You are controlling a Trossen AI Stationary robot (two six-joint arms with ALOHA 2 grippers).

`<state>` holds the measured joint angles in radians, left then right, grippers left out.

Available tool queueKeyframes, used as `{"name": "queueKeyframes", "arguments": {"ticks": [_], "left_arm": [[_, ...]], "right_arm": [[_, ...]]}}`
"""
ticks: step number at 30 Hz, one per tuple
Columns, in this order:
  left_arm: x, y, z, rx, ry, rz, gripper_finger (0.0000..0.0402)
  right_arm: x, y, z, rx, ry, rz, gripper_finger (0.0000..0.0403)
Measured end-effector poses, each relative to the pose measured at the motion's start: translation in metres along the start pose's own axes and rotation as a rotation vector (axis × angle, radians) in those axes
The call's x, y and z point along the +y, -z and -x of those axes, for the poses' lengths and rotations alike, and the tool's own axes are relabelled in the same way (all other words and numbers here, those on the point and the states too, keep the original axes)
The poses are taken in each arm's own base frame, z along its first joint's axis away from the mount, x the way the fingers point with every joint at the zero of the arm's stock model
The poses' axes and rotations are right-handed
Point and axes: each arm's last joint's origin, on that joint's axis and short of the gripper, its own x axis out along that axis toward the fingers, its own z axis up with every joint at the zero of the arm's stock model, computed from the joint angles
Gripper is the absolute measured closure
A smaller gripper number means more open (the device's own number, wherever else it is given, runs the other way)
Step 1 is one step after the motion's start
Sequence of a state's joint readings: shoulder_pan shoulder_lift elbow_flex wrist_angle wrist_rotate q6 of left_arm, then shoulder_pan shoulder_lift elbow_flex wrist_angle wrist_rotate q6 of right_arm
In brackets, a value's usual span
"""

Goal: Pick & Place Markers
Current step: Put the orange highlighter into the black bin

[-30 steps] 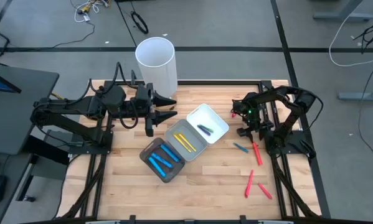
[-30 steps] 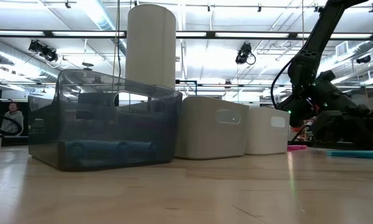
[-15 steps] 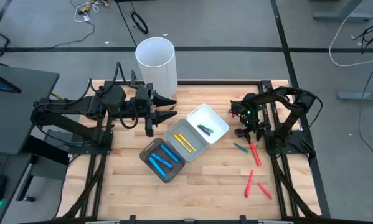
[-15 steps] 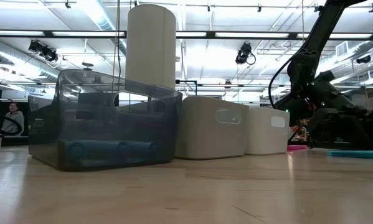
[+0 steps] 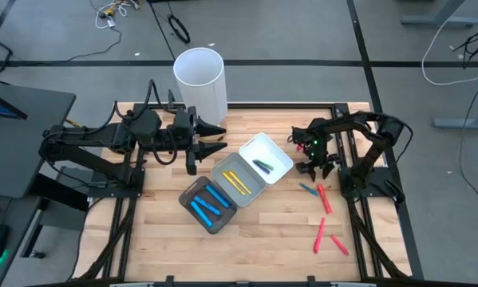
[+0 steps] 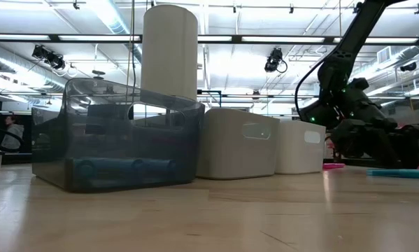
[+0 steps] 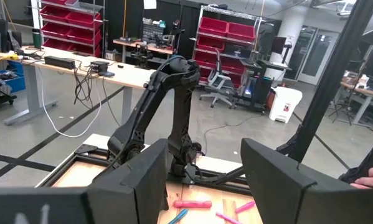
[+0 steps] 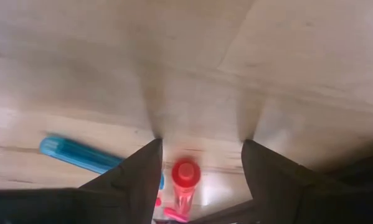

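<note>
- The table (image 5: pixel 262 231) is seen whole only from above: three trays sit at its middle, the white tray (image 5: pixel 264 157) farthest back, a grey one beside it and a dark one nearest the front, with sorted markers already inside.
- The left gripper (image 5: pixel 209 139) is parked well left of the white tray, jaws spread and empty.
- The right gripper (image 5: pixel 316 169) is held low just right of the white tray, jaws spread and nothing pinched.
- The step in hand is judged to be picking up the red marker (image 8: pixel 185 186); the jaws should be centred across its barrel before being closed, clear of the blue marker (image 8: pixel 80 154) just beside it.
- That close pairing under the jaws is shown closest up by the right wrist view.
- Further red markers (image 5: pixel 329 239), farther from the white tray, are shown clearly from above.
</note>
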<state>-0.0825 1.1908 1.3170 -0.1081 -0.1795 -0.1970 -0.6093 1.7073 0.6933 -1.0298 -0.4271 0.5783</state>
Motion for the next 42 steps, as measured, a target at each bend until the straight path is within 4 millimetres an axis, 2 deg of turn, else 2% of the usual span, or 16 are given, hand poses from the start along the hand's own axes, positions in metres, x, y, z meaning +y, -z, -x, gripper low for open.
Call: {"name": "queueKeyframes", "arguments": {"ticks": [14, 22, 28, 32, 40, 42], "left_arm": [[0.0, 0.0, 0.0, 0.0, 0.0, 0.0, 0.0193], [0.0, 0.0, 0.0, 0.0, 0.0, 0.0, 0.0193], [0.0, 0.0, 0.0, 0.0, 0.0, 0.0, 0.0193], [0.0, 0.0, 0.0, 0.0, 0.0, 0.0, 0.0193], [0.0, 0.0, 0.0, 0.0, 0.0, 0.0, 0.0193], [0.0, 0.0, 0.0, 0.0, 0.0, 0.0, 0.0193]], "right_arm": [[0.017, 0.016, -0.014, 0.066, 0.01, 0.01, 0.0179], [0.01, 0.027, -0.031, 0.131, 0.045, -0.034, 0.0179], [0.008, 0.027, -0.032, 0.134, 0.041, -0.037, 0.0188], [0.008, 0.026, -0.032, 0.133, 0.04, -0.044, 0.0222], [0.009, 0.026, -0.032, 0.132, 0.04, -0.051, 0.0351], [0.009, 0.026, -0.032, 0.131, 0.04, -0.053, 0.0363]]}}
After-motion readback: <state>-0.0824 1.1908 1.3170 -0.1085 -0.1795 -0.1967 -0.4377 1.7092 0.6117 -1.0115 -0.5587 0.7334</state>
